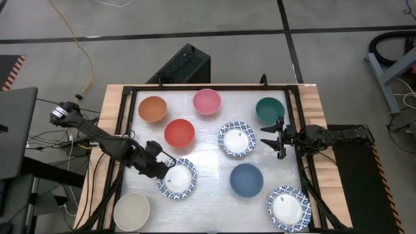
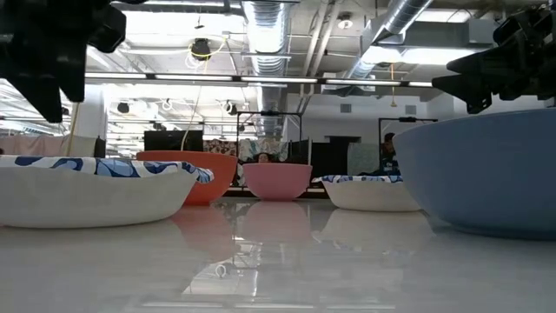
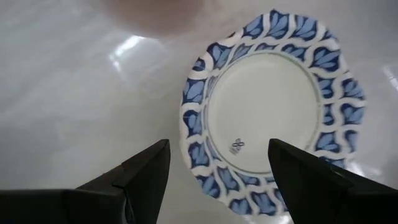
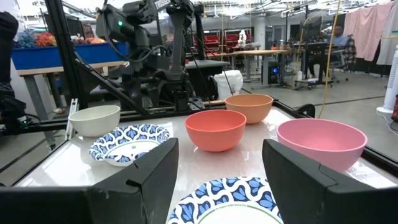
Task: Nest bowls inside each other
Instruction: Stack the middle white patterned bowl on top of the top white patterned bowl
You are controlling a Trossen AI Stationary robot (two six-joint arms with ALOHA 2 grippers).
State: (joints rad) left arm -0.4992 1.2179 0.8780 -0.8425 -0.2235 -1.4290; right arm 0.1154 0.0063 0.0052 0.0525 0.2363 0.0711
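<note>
Nine bowls stand on their bases on the white table: orange point(image 1: 153, 108), pink point(image 1: 207, 101), dark green point(image 1: 270, 109), red point(image 1: 179, 132), blue point(image 1: 246, 179), cream point(image 1: 132, 211), and three white with blue-patterned rims point(image 1: 236, 139) point(image 1: 288, 208) point(image 1: 179, 179). My left gripper point(image 1: 165, 170) hangs open, slanting down over the left rim of the near-left patterned bowl point(image 3: 267, 106). Its fingers point(image 3: 149, 168) stand apart above that rim, clear of it. My right gripper point(image 1: 272, 136) waits open and level at the table's right side, beside the dark green bowl.
A black metal frame point(image 1: 208, 86) borders the table, with wooden strips point(image 1: 110, 117) outside it. Dark grey equipment and cables lie off the left edge. Bare table shows between the near-left patterned bowl and the blue bowl.
</note>
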